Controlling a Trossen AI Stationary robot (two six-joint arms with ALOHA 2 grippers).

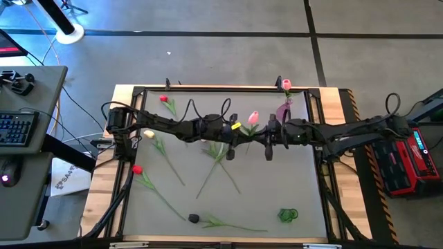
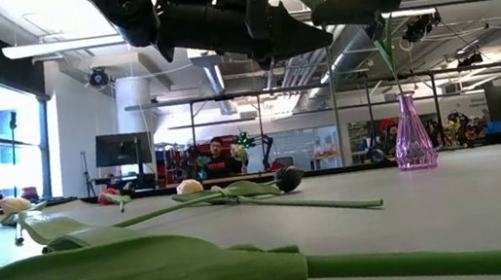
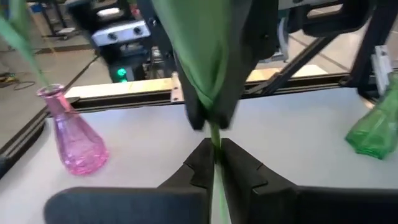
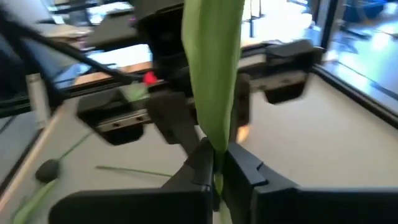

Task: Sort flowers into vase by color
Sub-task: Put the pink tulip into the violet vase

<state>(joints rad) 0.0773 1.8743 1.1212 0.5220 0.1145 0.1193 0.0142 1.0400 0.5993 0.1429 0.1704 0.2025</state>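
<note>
A tulip with a green stem and broad leaf (image 3: 208,56) hangs above the table's middle between my two grippers; a pink head (image 1: 252,117) shows there in the high view. My left gripper (image 3: 214,155) comes from the table's left and is shut on the stem. My right gripper (image 4: 214,163) comes from the right, faces it closely, and is shut on the same stem. A pink vase (image 3: 71,140) stands at the far right and holds one pink tulip (image 1: 286,84). A green vase (image 1: 287,216) is at the near right. My left gripper pinches the thin stem (image 3: 216,168) between its two fingers, coming in about level from the table's left, fingers across the stem. The flower is clear of the table. My right gripper pinches the stem (image 4: 216,177) just below the leaf (image 4: 211,74), about level from the table's right, fingers across it.
Loose tulips lie on the mat: a red one (image 1: 164,99) at the far left, a cream one (image 1: 147,133), a red one (image 1: 136,169) at the left and a black one (image 1: 194,218) near the front edge. A black frame (image 1: 208,88) borders the mat.
</note>
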